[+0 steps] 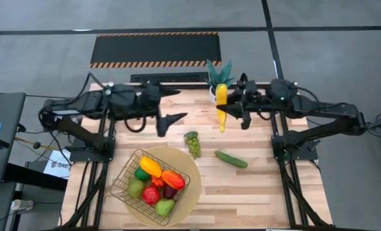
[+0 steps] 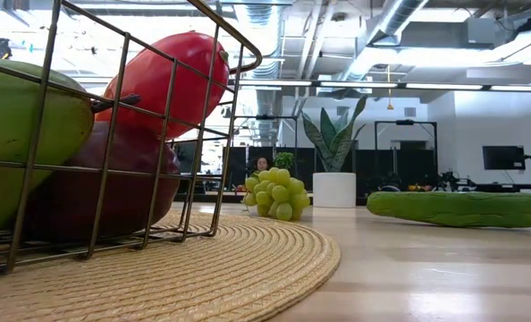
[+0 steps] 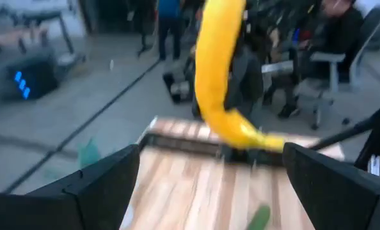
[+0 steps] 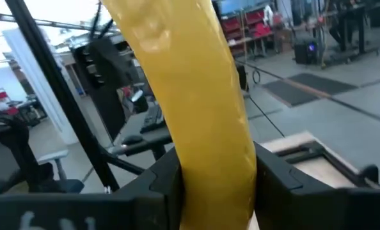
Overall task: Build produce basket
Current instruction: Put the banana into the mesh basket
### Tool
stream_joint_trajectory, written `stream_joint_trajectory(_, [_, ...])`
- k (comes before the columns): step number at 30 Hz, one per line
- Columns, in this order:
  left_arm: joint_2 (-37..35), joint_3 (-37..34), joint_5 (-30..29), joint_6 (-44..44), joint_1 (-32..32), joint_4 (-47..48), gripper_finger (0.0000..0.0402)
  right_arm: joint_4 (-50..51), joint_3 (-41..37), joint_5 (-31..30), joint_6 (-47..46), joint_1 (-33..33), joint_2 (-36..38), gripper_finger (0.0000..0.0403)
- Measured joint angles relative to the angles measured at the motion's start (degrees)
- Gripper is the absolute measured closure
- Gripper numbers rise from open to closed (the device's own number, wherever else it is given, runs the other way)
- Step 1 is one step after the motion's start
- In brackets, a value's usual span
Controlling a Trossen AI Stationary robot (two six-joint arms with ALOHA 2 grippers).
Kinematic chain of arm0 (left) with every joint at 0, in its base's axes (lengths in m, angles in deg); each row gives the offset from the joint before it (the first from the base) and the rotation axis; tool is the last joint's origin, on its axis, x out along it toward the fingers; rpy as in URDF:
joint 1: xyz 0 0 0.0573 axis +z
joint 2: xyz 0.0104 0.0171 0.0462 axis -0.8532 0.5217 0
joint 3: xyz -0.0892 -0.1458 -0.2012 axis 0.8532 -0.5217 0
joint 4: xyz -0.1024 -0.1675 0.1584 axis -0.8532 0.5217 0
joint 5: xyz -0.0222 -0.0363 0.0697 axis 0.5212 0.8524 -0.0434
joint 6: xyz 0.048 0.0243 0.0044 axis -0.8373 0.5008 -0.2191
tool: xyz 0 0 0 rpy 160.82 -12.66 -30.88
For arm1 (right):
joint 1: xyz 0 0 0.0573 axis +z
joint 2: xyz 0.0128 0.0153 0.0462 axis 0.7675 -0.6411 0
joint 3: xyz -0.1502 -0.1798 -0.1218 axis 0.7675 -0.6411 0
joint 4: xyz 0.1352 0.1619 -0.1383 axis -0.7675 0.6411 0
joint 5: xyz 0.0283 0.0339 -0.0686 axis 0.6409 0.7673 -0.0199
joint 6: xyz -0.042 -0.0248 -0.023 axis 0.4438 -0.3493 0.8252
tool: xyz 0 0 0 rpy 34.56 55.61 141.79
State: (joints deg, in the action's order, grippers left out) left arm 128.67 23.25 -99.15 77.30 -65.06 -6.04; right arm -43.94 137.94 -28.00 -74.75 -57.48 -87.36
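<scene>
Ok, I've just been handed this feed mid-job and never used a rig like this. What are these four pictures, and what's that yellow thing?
The machine is two dark robot arms at a wooden table. One picture looks straight down on it, one sits at table-top height, and the other two come from cameras on each arm's wrist. The yellow thing is a banana, held in the right gripper, whose fingers are closed on it above the table's far side. The left gripper is open and empty, facing the banana. On the table lie green grapes and a cucumber. The wire basket stands on a round tan mat with several fruits already inside. A potted plant stands at the far edge.
</scene>
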Motion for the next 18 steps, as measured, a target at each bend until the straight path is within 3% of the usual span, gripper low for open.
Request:
stream_joint_trajectory(9, [6.71, 0.02, 14.21, -4.02, 6.40, -18.76, 0.0030, 0.19, 4.07, -0.42, 1.11, 2.39, -4.32, 0.0246])
stream_joint_trajectory(18, [12.02, 0.13, 21.63, -1.77, 7.91, -25.11, 0.0031, -0.90, 4.17, -0.40, 1.28, 4.44, -7.59, 0.0242])
